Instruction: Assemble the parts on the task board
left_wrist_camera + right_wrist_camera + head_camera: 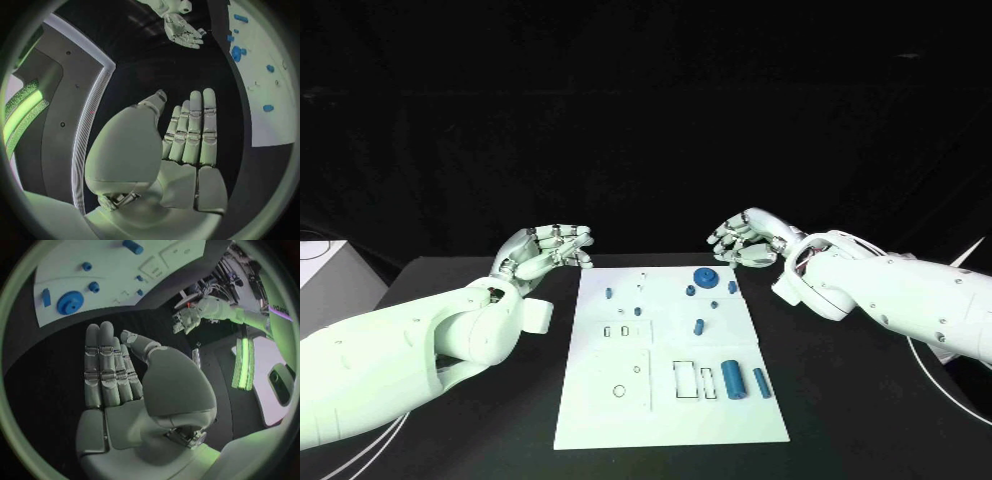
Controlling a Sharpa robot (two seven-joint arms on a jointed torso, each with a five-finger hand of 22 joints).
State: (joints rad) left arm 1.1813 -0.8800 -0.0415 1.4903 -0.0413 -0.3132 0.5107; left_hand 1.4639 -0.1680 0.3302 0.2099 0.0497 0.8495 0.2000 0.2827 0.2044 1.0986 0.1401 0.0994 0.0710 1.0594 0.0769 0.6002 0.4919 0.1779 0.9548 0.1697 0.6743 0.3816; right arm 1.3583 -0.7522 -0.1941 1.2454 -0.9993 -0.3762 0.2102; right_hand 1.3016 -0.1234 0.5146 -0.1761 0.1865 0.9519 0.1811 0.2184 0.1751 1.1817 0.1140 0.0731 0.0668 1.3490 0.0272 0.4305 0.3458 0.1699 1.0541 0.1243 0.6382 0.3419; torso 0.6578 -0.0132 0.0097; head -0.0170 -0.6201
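Note:
The white task board (603, 400) lies in the middle of the black table. On it sit a round blue disc (707, 275), several small blue pieces (697, 325) and two blue cylinders (734, 379) near its right side. My left hand (548, 249) hovers off the board's far left corner, fingers together and partly closed, holding nothing. My right hand (747, 240) hovers beyond the far right corner, empty too. In the left wrist view my left hand (187, 145) is beside the board (275, 115). The right wrist view shows my right hand (119, 375) partly closed, the disc (70, 302) beyond it.
A white box (329, 275) stands at the table's far left edge. White cables (949, 355) trail on the right side of the table. Black table surface (862, 420) lies on both sides of the board.

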